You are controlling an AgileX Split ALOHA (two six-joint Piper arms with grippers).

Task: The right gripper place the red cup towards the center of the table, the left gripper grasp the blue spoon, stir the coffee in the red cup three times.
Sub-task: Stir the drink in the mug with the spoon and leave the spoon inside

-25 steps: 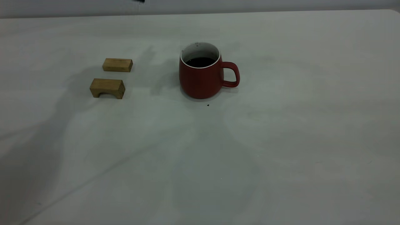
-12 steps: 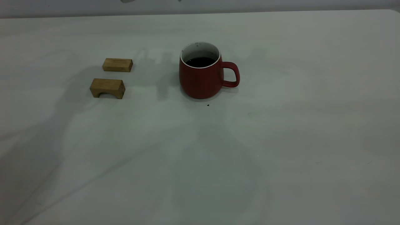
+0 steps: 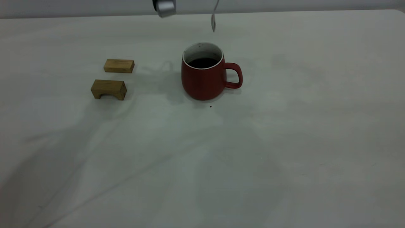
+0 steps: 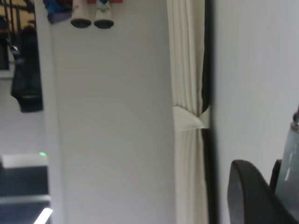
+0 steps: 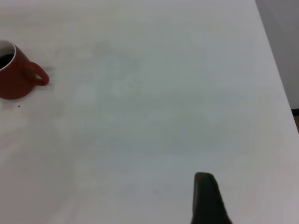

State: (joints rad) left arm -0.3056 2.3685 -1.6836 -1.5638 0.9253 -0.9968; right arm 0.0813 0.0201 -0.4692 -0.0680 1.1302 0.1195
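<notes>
The left gripper, a black two-fingered claw seen only as one dark finger in its wrist view, has the pale light-blue handle of the slim blue spoon pressed against that finger; whether the claw is clenched on it I cannot tell, since the second finger is cut off. In the exterior view the spoon's grey metal neck and bowl hang down from the top edge, above and just behind the rounded dark-red cup, beside a silver-grey block of the arm. The cup stands upright near the middle of the pale grey-white matte table, handle toward the right edge, with dark coffee inside. Two tan wooden blocks lie toward the left edge. The right gripper shows one dark finger tip only, over the table's right side; it is empty, but whether it is open or closed cannot be judged.
</notes>
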